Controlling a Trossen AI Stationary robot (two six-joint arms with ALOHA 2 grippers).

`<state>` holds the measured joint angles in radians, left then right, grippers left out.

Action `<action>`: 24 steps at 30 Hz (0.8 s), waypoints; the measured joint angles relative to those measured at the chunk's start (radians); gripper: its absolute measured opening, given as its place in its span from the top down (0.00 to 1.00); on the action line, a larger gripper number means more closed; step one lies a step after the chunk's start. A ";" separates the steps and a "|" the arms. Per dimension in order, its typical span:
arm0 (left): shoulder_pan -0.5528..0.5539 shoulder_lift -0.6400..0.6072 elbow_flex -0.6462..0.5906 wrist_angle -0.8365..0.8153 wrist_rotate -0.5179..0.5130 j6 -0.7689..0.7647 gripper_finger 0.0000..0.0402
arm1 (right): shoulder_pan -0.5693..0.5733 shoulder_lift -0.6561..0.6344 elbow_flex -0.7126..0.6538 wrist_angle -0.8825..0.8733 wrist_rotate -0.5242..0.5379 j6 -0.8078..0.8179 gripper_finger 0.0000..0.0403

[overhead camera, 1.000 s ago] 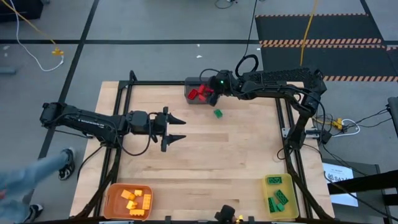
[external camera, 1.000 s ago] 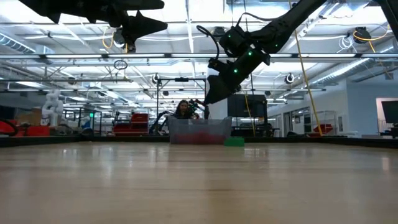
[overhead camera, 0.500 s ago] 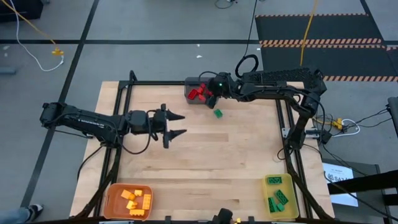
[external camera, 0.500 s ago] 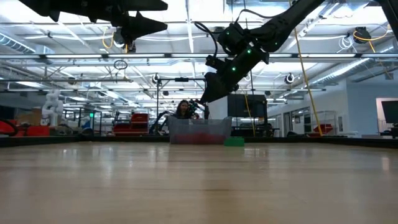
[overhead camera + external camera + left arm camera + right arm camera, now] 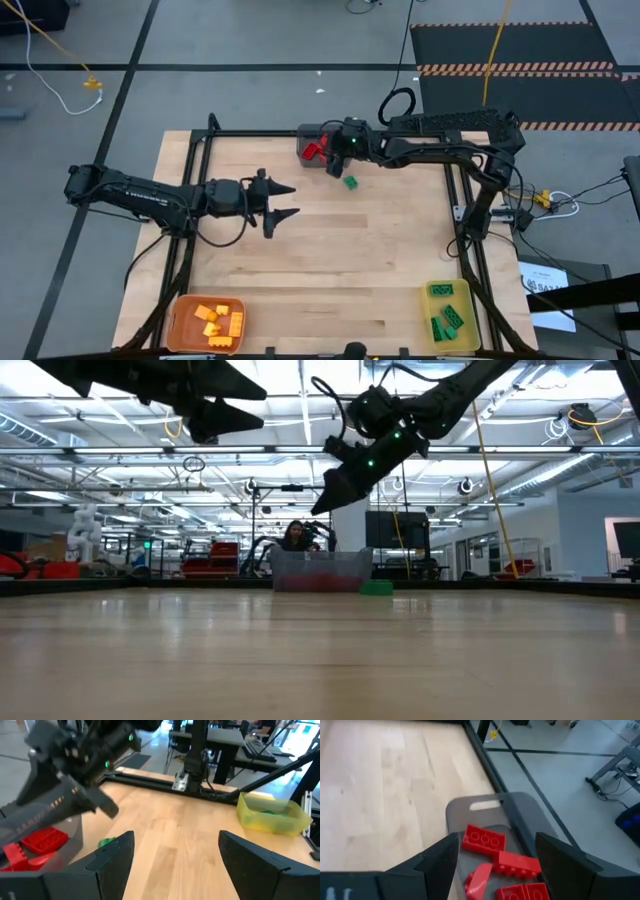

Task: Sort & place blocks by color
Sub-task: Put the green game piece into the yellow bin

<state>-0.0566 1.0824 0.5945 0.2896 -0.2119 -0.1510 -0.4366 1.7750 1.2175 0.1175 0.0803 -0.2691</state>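
On the pale wooden surface (image 5: 330, 250) one small green studded plastic brick (image 5: 350, 182) lies loose, just beside the grey open plastic bin (image 5: 305, 153) at the far edge; that bin holds the red studded bricks (image 5: 483, 839); the orange open bin (image 5: 182, 318) at the near left corner holds the yellow-orange bricks (image 5: 218, 321), and the yellow open bin (image 5: 434, 308) at the near right corner holds other green bricks (image 5: 448, 318).

The right tool (image 5: 327, 152) hangs over the grey bin with its fingers spread and nothing between them; the left tool (image 5: 284, 200) hovers above the middle of the surface, well apart from any brick, its jaws likewise wide and empty.

By the look of it the loose green brick is the last piece out of place; it should be light, rigid and hard, so it will not crush; its smooth moulded sides may slip or skid on the wood if pinched off-centre; the sounder hold is probably across the two flat side walls, tool coming down from above and centred, rather than on the studded top.
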 joint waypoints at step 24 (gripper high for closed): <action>0.035 0.000 0.000 -0.131 -0.001 -0.007 0.29 | 0.013 -0.125 -0.031 -0.577 -0.008 0.221 0.36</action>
<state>-0.0215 1.0824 0.5941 0.1581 -0.2131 -0.1580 -0.4232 1.6498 1.1866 -0.4592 0.0725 -0.0484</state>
